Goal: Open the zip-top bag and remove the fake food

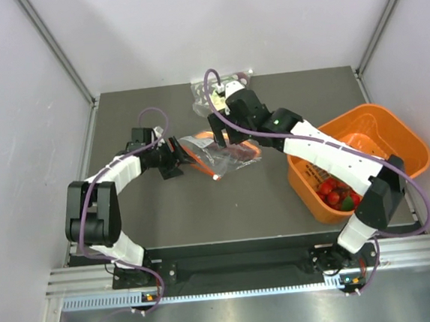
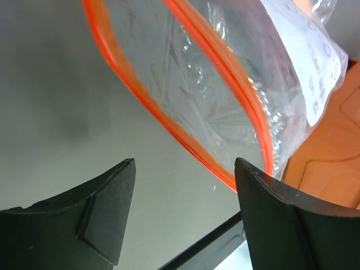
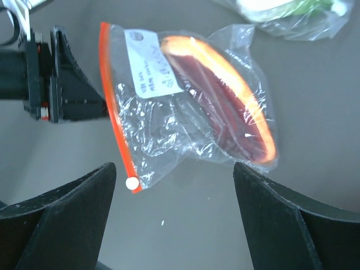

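Note:
The clear zip-top bag lies mid-table, with its red-orange zip strip and white label toward the left arm. A dark reddish-brown elongated piece with an orange rim is inside it. In the left wrist view the two zip edges stand apart. My left gripper is open just left of the strip, which sits ahead of its jaws. My right gripper hovers open above the bag, holding nothing. Red berry pieces with green leaves lie in the basket.
An orange basket stands at the right. A second clear bag with green-and-white contents lies at the back, also in the right wrist view. Grey walls close in the table on three sides.

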Tool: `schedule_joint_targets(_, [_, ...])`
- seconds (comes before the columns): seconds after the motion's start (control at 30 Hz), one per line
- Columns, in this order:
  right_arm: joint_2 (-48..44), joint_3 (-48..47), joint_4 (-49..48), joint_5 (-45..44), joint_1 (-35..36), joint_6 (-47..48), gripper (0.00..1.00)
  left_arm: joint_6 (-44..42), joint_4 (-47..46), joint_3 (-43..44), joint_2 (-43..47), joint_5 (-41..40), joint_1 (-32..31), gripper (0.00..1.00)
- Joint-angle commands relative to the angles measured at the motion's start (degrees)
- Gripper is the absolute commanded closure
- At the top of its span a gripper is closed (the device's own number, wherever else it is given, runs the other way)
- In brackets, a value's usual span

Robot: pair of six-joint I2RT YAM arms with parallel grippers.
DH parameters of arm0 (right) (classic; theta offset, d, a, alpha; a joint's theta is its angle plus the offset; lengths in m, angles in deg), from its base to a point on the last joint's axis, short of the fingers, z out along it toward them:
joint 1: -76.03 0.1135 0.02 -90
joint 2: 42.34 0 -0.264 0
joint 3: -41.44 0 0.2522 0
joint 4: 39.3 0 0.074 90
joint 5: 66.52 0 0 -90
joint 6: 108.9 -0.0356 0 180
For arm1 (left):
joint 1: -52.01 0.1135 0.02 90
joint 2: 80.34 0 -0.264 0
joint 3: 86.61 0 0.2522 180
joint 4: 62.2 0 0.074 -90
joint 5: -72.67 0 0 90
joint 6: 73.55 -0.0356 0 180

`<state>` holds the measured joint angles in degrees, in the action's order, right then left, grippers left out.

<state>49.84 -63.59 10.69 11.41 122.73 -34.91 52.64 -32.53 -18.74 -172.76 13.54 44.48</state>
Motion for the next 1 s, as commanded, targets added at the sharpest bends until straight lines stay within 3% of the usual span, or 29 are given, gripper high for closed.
schedule_joint_targets(0.0, [0.28, -3.48, -2.74, 1.87, 1.20, 0.81, 0.15, 2.49, -5.61, -1.11, -0.82, 1.47, 1.46, 0.25])
schedule_joint_targets(0.13, [2.12, -4.09, -3.53, 3.02, 1.64, 1.15, 0.15, 3.01, -7.90, -1.46, -3.11, 2.35, 1.90, 0.33])
schedule_joint_targets(0.17, [2.56, -4.45, -3.45, 3.11, 1.64, 1.33, 0.15, 3.19, -9.12, -1.37, -3.55, 3.05, 1.90, 0.45])
schedule_joint_targets(0.27, [4.23, -6.20, -3.36, 3.90, 1.90, 1.77, 0.15, 3.72, -10.71, -0.50, -5.22, 3.67, 1.90, 0.58])
schedule_joint_targets(0.37, [5.81, -7.43, -3.36, 4.87, 1.99, 1.86, 0.15, 3.54, -11.59, 1.00, -6.89, 4.98, 1.90, 0.79])
schedule_joint_targets(0.4, [6.25, -7.70, -3.27, 5.57, 1.99, 2.03, 0.15, 3.54, -11.68, 1.35, -7.42, 5.60, 1.90, 0.92])
schedule_joint_targets(0.47, [7.22, -7.88, -3.01, 5.92, 2.17, 2.12, 0.15, 3.37, -11.94, 1.97, -6.64, 6.04, 1.90, 1.00])
schedule_joint_targets(0.97, [10.65, -11.56, -2.21, 8.48, 3.66, 4.50, 0.15, 1.43, -7.12, 5.39, 10.24, 5.16, 1.90, 1.00])
